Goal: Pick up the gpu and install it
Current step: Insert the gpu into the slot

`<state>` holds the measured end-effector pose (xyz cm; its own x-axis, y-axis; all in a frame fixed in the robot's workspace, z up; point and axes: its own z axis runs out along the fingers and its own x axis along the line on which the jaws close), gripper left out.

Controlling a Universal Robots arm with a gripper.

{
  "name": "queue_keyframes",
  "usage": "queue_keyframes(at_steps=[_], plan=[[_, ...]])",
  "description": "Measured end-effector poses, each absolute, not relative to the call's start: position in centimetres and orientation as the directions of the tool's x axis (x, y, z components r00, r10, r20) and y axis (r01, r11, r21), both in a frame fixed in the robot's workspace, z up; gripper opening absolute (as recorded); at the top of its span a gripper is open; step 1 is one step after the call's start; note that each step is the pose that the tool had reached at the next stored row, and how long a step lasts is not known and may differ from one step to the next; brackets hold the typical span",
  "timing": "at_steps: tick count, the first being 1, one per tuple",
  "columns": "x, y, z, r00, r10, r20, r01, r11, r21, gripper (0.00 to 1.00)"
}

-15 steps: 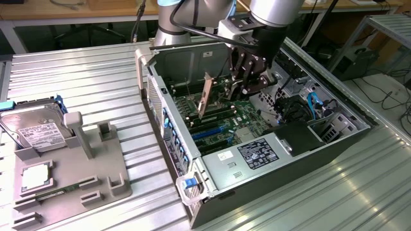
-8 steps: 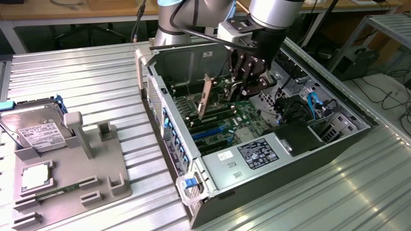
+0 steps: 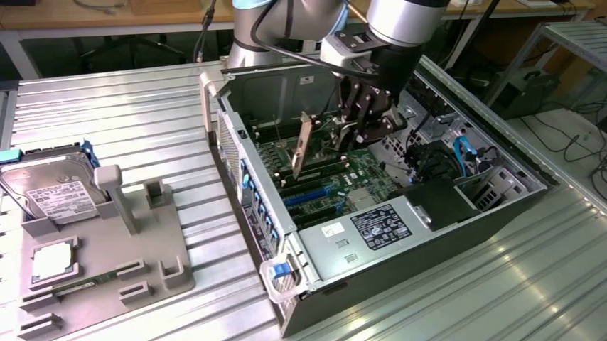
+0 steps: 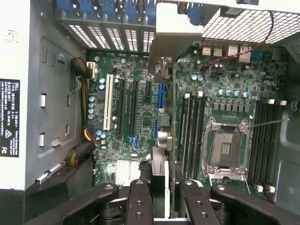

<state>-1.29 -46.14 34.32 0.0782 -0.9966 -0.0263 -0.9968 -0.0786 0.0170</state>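
1. I have the fingers (image 3: 359, 131) closed partway on the gpu (image 3: 301, 145), pinching the card across its thin faces near its upper edge; they stand only as far apart as the board is thick.
2. The gpu hangs inside the open computer case (image 3: 493, 220), above the motherboard (image 3: 365, 160) and, as far as I can judge, not yet seated in it. I hold it edge-down so that its connector edge faces the board.
3. In the wrist view the card (image 4: 161, 122) runs edge-on, slim and dark, straight out from between the two finger pads (image 4: 140, 201). Its silver bracket (image 4: 178, 37) points at the case's rear wall, where the slot covers (image 4: 112, 40) sit, so the bracket can meet an opening there.
4. The card lies along the blue expansion slot (image 4: 161, 96) on the motherboard; I cannot tell whether it touches it.
5. The case lies on its side on the ribbed worktop (image 3: 114, 121), open side up, which gives the arm a straight way down to the motherboard.
6. Beside the case, on the exterior view's left, the grey parts holder (image 3: 142, 256) carries the hard drive (image 3: 52, 188), well apart from the gpu.
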Motion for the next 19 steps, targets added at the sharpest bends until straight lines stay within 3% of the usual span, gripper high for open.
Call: queue_keyframes(at_steps=[19], plan=[[-1.3, -46.1, 32.9, 0.077, -0.997, -0.027, -0.997, -0.078, 0.017, 0.28]])
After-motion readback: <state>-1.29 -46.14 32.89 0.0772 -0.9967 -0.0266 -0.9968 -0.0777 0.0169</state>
